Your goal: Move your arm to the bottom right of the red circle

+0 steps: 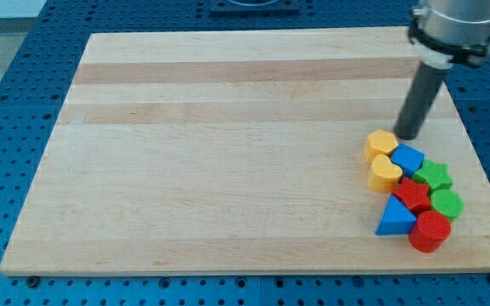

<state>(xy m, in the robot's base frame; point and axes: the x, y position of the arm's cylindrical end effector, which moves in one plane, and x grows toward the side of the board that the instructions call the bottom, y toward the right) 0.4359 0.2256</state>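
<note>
The wooden bench (pixel 228 144) filled most of the frame, resting on a blue perforated surface (pixel 24 102) that showed around its edges. All the blocks sat in one tight cluster at the lower right of the frame.

The red circle (pixel 430 231), a short cylinder, lay at the bottom of that cluster, the lowest block of all. Just to its left was a blue triangle (pixel 395 218), touching it or nearly so. Directly above it sat a green round block (pixel 447 205), and up and to the left of it a red star (pixel 412 195). A green star (pixel 435 175) lay at the cluster's right side, with a blue block (pixel 407 159) of unclear shape beside it on the left. Two yellow blocks closed the cluster's left edge: a yellow hexagon-like block (pixel 380 145) at the top and a yellow heart-like block (pixel 384 173) below it.

The arm carried no gripper, so no open or closed state applied; it ended in a dark rod coming down from the upper right of the frame. My tip (pixel 408 136) stood on the bench just above the cluster, beside the upper yellow block's right and just over the blue block, well above the red circle.
</note>
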